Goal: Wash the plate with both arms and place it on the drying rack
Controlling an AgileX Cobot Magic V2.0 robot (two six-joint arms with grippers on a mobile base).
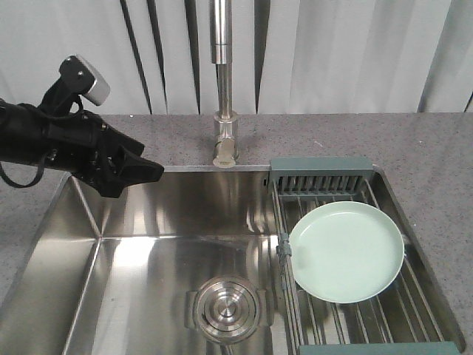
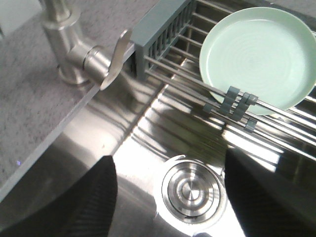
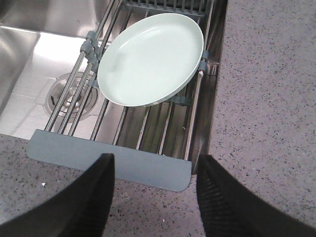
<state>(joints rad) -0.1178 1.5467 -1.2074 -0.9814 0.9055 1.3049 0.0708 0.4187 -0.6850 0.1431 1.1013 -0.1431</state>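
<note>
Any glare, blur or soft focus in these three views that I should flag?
Front view: bright glare on the sink floor left of the drain, otherwise sharp. Left wrist view: the left tool fingers are dark and blurred at the bottom edge, with streaky reflections on the steel; plate is clear. Right wrist view: right tool fingers soft, rack and plate sharp.

A kitchen: a steel sink point(image 1: 148, 244) with a tall faucet point(image 1: 224, 89), set in a speckled grey tabletop point(image 1: 429, 148), holds a drying rack point(image 1: 355, 310).
</note>
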